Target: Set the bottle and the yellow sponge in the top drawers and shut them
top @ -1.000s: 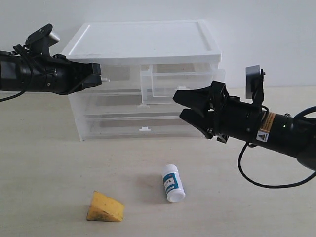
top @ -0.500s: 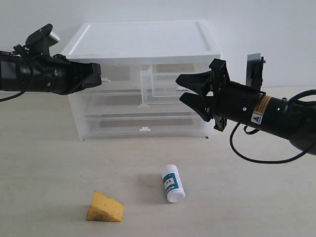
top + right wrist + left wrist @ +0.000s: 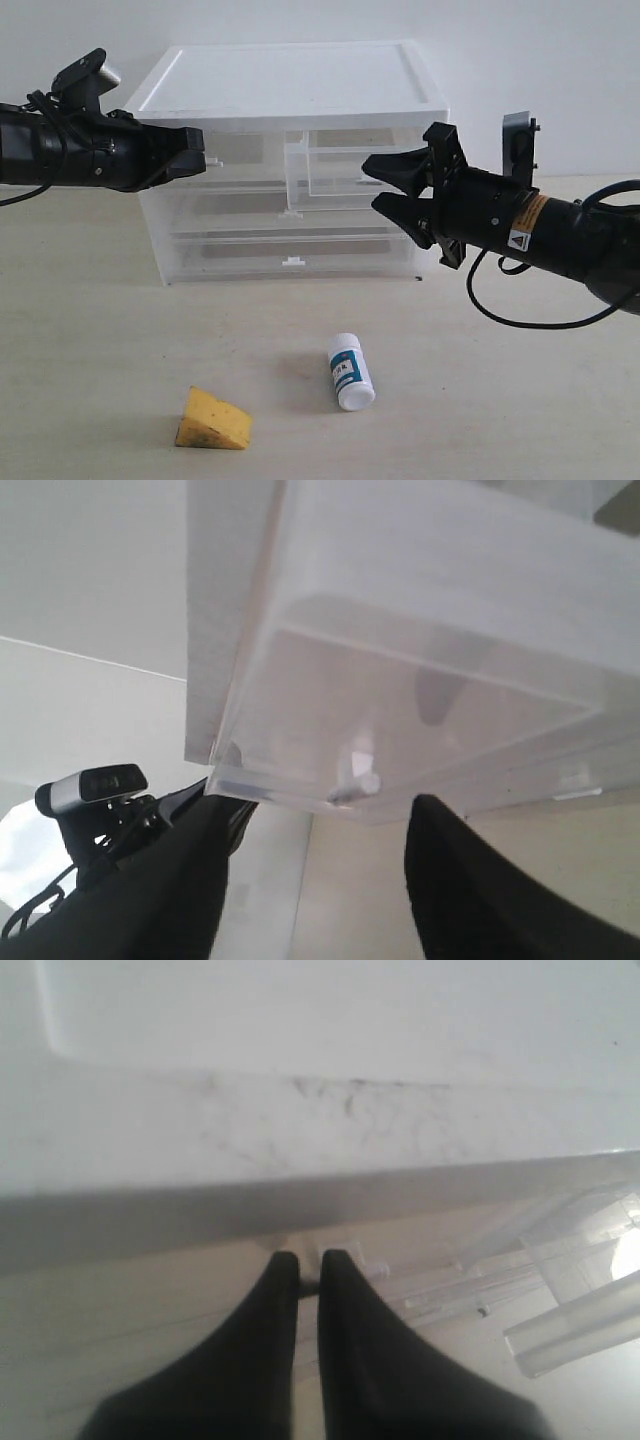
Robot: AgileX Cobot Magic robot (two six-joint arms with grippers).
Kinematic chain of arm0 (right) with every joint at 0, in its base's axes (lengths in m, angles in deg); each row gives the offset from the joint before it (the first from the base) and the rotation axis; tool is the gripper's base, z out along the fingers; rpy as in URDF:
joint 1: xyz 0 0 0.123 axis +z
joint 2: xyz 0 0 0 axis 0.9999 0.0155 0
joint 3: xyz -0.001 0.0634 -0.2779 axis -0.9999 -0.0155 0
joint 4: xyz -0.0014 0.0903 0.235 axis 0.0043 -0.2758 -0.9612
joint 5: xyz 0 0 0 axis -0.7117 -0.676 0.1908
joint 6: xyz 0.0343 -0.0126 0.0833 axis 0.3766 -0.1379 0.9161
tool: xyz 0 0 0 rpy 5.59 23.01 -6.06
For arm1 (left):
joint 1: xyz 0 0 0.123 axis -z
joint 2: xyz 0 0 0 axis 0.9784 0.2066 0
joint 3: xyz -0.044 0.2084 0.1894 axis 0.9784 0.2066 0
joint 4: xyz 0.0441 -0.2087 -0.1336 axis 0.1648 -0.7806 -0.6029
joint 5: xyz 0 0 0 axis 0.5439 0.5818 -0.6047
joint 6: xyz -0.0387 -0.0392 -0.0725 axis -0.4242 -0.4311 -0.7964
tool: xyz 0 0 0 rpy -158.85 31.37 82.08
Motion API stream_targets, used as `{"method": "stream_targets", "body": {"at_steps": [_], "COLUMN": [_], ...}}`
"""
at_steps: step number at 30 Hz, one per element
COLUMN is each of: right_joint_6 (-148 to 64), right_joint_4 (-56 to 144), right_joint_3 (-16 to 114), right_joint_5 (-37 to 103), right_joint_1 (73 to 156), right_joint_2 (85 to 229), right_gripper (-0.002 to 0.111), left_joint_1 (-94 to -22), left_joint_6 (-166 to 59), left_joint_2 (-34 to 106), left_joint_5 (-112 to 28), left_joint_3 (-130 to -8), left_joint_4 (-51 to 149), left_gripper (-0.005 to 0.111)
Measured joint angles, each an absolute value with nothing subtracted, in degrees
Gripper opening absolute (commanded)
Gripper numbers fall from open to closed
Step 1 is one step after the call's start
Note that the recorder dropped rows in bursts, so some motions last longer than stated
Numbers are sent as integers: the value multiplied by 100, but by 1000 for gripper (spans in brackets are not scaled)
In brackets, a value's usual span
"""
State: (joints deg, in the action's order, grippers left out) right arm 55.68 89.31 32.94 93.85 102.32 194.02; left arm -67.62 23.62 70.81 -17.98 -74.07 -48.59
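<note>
Warning triangle sticker (image 3: 519, 240) on right arm (image 3: 580, 245); bottle (image 3: 351, 371) label unreadable

- The right pincer (image 3: 371, 184) is being raised from in front of the lower full-width drawers (image 3: 260, 250) to the height of the pulled-out top right drawer (image 3: 335, 172).
- Its arm (image 3: 560, 235) is being carried higher above the worktop (image 3: 120, 340) and brought nearer to level.
- The jaws are being drawn slightly closer together, without meeting.
- After the rise, the pincer is being eased back a little toward the right.
</note>
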Motion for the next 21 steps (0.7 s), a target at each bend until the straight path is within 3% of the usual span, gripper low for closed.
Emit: {"method": "stream_targets", "body": {"at_steps": [21], "right_joint_6": [5617], "right_joint_4": [8831], "right_joint_3": [3294], "right_joint_5": [9350], "right_joint_1": [10232], "right_joint_2": [19402], "right_gripper": [49], "left_joint_1": [-6772], "left_joint_6": [2362], "left_joint_2": [7093], "left_joint_5": [-1757], "left_joint_3": [-7407], "left_joint_4": [-4859], "left_gripper": [4]}}
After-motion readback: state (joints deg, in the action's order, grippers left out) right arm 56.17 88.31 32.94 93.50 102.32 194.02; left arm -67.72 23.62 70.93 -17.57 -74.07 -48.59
